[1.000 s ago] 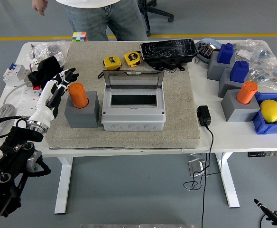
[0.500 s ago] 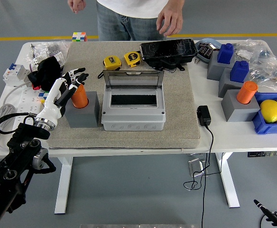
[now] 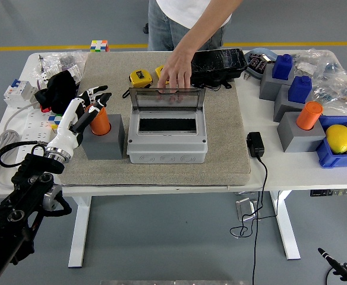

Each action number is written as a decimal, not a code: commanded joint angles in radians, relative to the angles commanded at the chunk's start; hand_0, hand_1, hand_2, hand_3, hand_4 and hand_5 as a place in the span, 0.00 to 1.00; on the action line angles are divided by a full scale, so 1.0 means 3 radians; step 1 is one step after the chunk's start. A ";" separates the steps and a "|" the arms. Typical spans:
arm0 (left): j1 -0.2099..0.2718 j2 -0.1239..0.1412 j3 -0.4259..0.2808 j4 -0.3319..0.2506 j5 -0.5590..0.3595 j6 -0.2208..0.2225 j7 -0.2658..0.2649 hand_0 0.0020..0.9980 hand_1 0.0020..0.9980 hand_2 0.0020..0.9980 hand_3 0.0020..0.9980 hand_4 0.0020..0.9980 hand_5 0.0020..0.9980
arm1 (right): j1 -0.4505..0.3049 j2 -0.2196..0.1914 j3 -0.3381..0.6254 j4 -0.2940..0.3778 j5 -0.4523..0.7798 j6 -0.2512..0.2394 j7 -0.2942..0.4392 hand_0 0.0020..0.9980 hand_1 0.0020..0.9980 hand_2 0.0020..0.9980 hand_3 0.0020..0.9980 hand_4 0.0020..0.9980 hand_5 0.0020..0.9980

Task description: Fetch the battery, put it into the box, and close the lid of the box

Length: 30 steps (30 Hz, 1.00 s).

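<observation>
The orange battery (image 3: 100, 120) stands upright in a grey holder block (image 3: 103, 141) at the left of the tan mat (image 3: 221, 142). My left hand (image 3: 85, 108) is against the battery's left side with its fingers curling around the top. The grey box (image 3: 167, 138) sits mid-mat with its clear lid (image 3: 167, 97) standing open at the back. A person's hand (image 3: 176, 72) rests on the lid's top edge. My right hand is out of view, except for a small tip at the lower right corner.
Two yellow tape measures (image 3: 139, 77) and a black case (image 3: 212, 62) lie behind the box. Grey blocks with blue pieces (image 3: 283, 66) and a second orange battery (image 3: 309, 115) stand at the right, with a lemon (image 3: 338, 138) in a blue tray. A black adapter (image 3: 255, 143) lies right of the mat.
My left hand moved right and closed in around the battery. The person stepped right and reached down to the box's open lid.
</observation>
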 joint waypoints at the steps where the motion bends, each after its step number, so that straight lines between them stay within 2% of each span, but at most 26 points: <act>1: 0.0001 -0.0003 -0.0001 -0.0002 0.0019 0.0000 0.0000 0.79 0.81 0.76 0.79 1.00 0.59 | -0.0001 0.0000 0.0004 0.0000 -0.0003 0.0000 0.0000 0.91 0.89 0.81 0.87 1.00 1.00; 4: 0.0000 -0.0012 -0.0006 -0.0011 0.0070 0.0007 0.0000 0.79 0.81 0.76 0.79 1.00 0.59 | -0.0002 0.0001 0.0018 0.0000 -0.0009 0.0002 0.0000 0.91 0.89 0.81 0.87 1.00 1.00; 5: -0.0001 -0.0013 -0.0006 -0.0013 0.0086 0.0011 0.0000 0.76 0.81 0.76 0.80 1.00 0.39 | -0.0001 0.0001 0.0013 0.0000 -0.0002 0.0002 0.0001 0.91 0.89 0.81 0.87 1.00 1.00; 10: -0.0004 -0.0023 -0.0010 -0.0018 0.0146 0.0035 0.0003 0.76 0.81 0.76 0.80 1.00 0.39 | 0.0001 0.0004 -0.0006 0.0000 0.0026 -0.0004 0.0006 0.91 0.89 0.81 0.87 1.00 1.00; 11: -0.0006 -0.0027 -0.0012 -0.0018 0.0152 0.0040 0.0002 0.76 0.82 0.77 0.80 1.00 0.34 | 0.0001 0.0004 -0.0006 0.0000 0.0027 -0.0004 0.0006 0.91 0.89 0.81 0.87 1.00 1.00; 16: -0.0017 -0.0042 -0.0007 -0.0017 0.0174 0.0063 -0.0008 0.76 0.82 0.77 0.80 1.00 0.34 | 0.0001 0.0003 0.0003 0.0000 0.0024 -0.0004 0.0006 0.91 0.89 0.81 0.87 1.00 1.00; 17: -0.0020 -0.0046 0.0001 -0.0012 0.0178 0.0080 -0.0012 0.76 0.82 0.76 0.80 1.00 0.32 | 0.0001 0.0005 0.0007 0.0000 0.0025 -0.0002 0.0006 0.91 0.89 0.81 0.87 1.00 1.00; 28: -0.0028 -0.0086 0.0023 0.0028 0.0204 0.0176 -0.0041 0.75 0.81 0.75 0.79 1.00 0.31 | 0.0002 0.0006 -0.0005 0.0000 0.0051 0.0000 0.0009 0.91 0.88 0.81 0.87 1.00 1.00; 30: -0.0029 -0.0092 0.0017 0.0042 0.0205 0.0193 -0.0047 0.73 0.79 0.72 0.76 1.00 0.32 | 0.0002 0.0006 -0.0011 0.0000 0.0055 0.0001 0.0008 0.91 0.88 0.81 0.87 1.00 1.00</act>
